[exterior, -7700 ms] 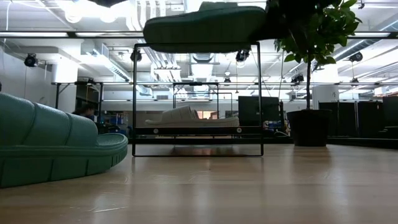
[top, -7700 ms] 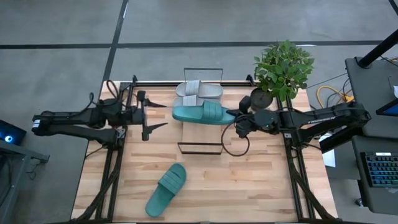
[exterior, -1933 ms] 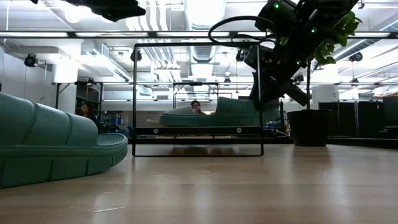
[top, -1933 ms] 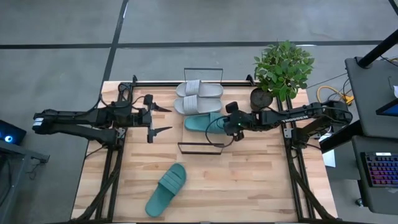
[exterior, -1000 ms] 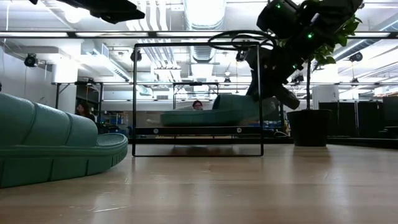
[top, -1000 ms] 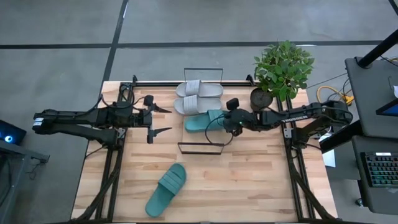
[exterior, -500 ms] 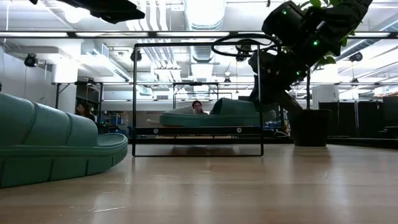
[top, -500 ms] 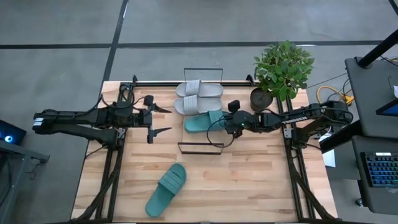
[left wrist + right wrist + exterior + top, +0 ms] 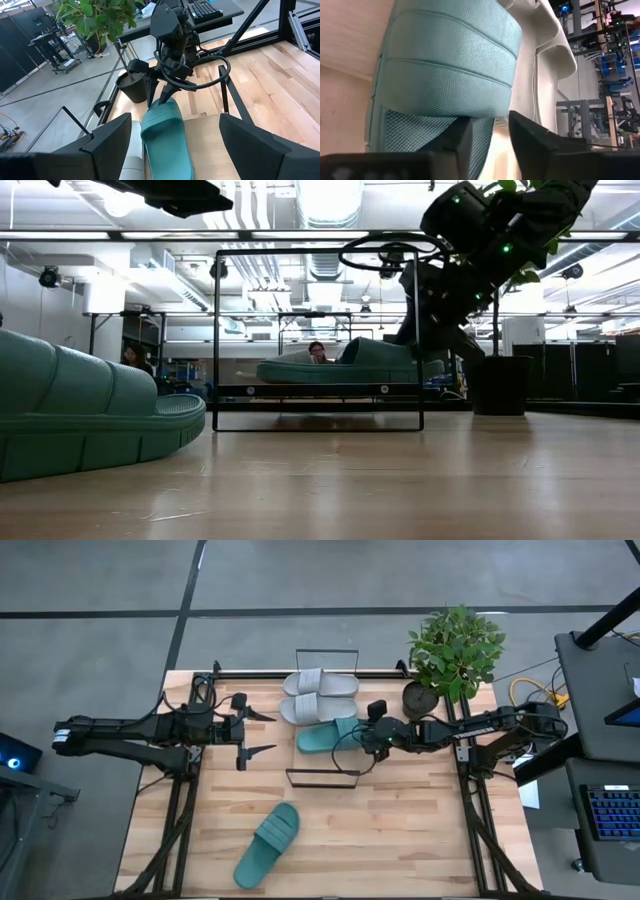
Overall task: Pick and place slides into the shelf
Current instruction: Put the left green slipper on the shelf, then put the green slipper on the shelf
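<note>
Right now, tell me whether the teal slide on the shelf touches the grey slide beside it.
Touching. The left wrist view shows the teal slide touching the grey slide near the teal strap, with a narrow gap farther along.

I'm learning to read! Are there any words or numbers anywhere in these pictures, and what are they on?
None can be read.
Right arm: pale lettering on its side, too small to read.
Keyboard: keys too small to read.
Teal slide on the shelf: only ribbed texture, no brand showing.
Grey slides: no marks showing.
</note>
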Robot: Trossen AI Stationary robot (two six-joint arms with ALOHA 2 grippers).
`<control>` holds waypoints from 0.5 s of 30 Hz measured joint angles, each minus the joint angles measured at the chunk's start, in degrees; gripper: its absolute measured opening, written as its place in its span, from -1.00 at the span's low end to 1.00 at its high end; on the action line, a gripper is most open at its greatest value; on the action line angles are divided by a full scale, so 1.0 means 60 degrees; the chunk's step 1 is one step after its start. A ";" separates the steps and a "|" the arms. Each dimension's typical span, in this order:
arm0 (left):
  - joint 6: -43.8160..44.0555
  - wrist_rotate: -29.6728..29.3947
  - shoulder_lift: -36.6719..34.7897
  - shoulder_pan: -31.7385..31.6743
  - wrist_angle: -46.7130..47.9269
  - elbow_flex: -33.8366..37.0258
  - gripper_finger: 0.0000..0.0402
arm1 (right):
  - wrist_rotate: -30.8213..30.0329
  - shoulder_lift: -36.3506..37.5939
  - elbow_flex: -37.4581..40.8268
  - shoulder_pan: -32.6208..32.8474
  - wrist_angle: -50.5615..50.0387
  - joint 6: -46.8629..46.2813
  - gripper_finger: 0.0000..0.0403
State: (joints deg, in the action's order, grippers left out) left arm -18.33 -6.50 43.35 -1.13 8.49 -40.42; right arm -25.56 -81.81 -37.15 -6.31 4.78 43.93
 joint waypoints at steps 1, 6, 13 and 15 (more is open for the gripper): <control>0.0000 0.0003 -0.0002 0.0000 0.0000 0.0000 0.42 | 0.0000 0.0003 0.0000 0.0000 0.0001 -0.0009 -0.36; 0.0000 0.0003 -0.0005 0.0004 0.0000 0.0000 0.42 | -0.0290 0.0006 -0.0004 0.0007 -0.0063 -0.0035 -0.15; 0.0000 0.0002 -0.0025 0.0004 -0.0004 0.0000 0.42 | -0.1515 0.0329 -0.0004 0.0029 -0.0276 -0.0068 -0.03; 0.0000 0.0002 -0.0025 0.0004 -0.0004 0.0000 0.42 | -0.1519 0.0537 -0.0004 0.0029 -0.0333 -0.0024 -0.03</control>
State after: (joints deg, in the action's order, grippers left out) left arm -18.33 -6.49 43.20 -1.10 8.47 -40.42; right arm -34.68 -78.59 -37.17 -6.13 2.79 43.79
